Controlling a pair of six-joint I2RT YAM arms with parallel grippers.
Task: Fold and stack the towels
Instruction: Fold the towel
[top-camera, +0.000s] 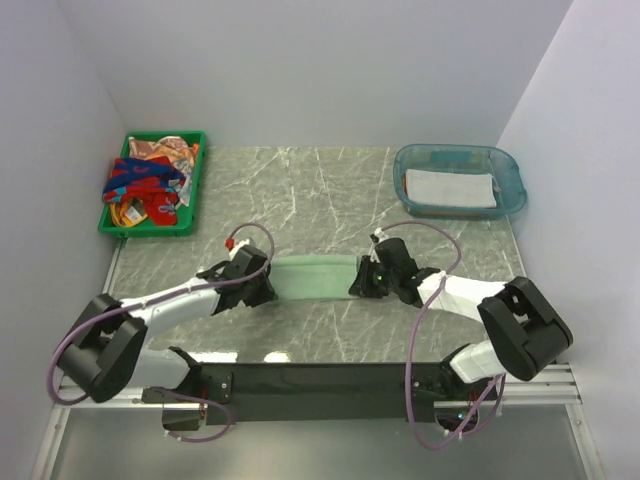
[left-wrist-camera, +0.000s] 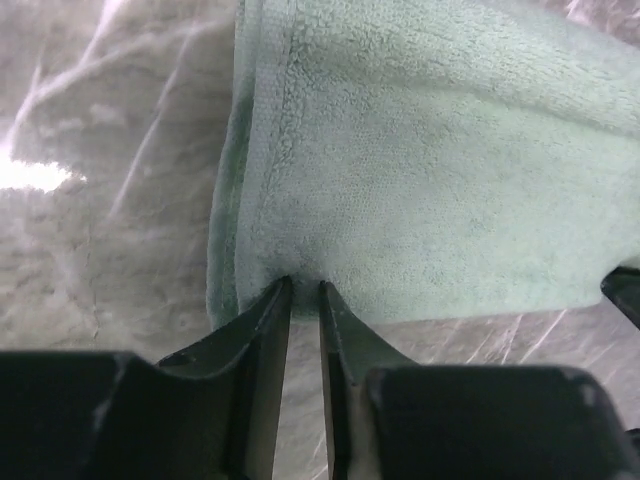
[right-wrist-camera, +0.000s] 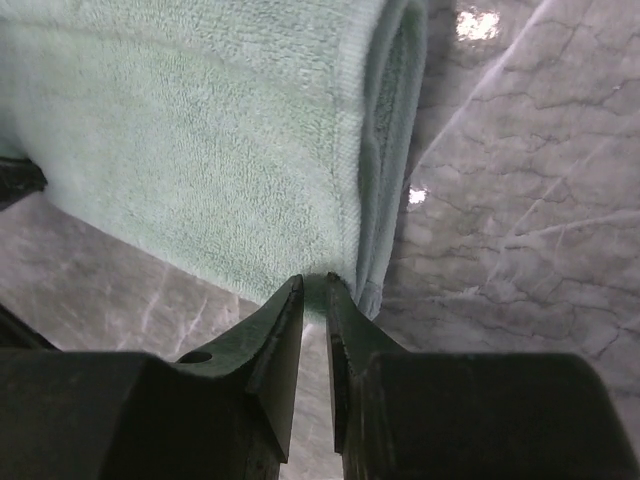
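Green towel: spans the gap between my two pincers and stretches away from both fingertips across the tabletop. Layered edges show at both short ends, so I judge that at least one fold is in.

Left pincer: clenched on the towel's near edge, at its left corner, cloth nipped between the tips. Right pincer: clenched the same way on the near right corner. Holding both corners at once keeps the edge taut and square, so the next fold should land even. From above the towel bows slightly between the grips. I cannot tell whether the near edge is off the surface.

Far beyond the left pincer and out to its left: a tray of crumpled towels, not yet folded. Far beyond the right pincer and out to its right: a tub with a white towel lying flat inside, probably where the stack goes.
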